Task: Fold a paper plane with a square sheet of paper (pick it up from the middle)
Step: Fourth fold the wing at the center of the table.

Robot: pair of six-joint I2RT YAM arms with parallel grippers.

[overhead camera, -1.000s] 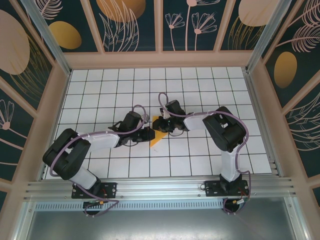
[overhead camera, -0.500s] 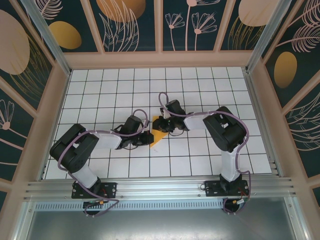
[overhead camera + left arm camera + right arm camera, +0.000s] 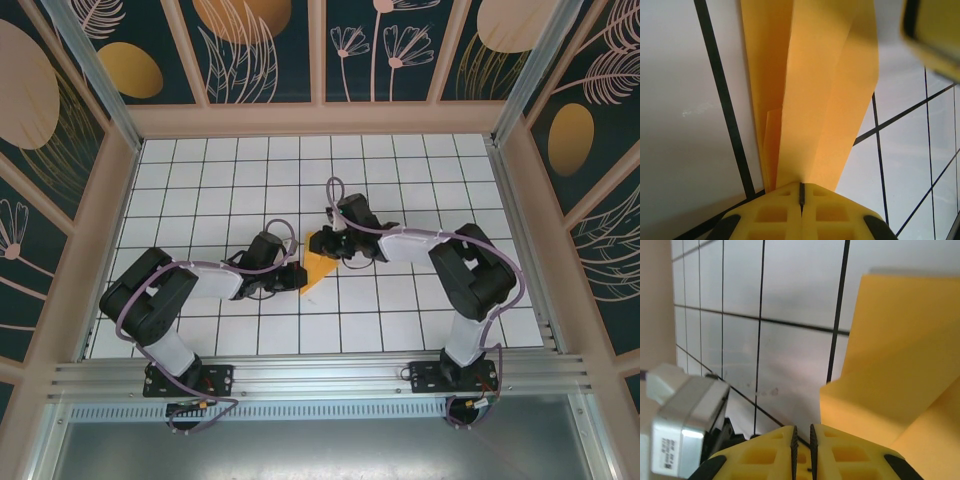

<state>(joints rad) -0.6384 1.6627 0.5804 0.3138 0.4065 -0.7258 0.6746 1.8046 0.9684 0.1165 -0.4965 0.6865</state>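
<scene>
Gridded table (image 3: pixel 200 170) — orange paper (image 3: pixel 810 90), folded narrow, creased; left fingers (image 3: pixel 775 215) pinch it, right fingers (image 3: pixel 850 455) unclear.

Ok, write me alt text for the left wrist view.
The left gripper, shut, pinches the near end of the folded orange paper, which stretches up and away with long creases over the white gridded table. A blurred yellow part juts in at the upper right corner.
</scene>
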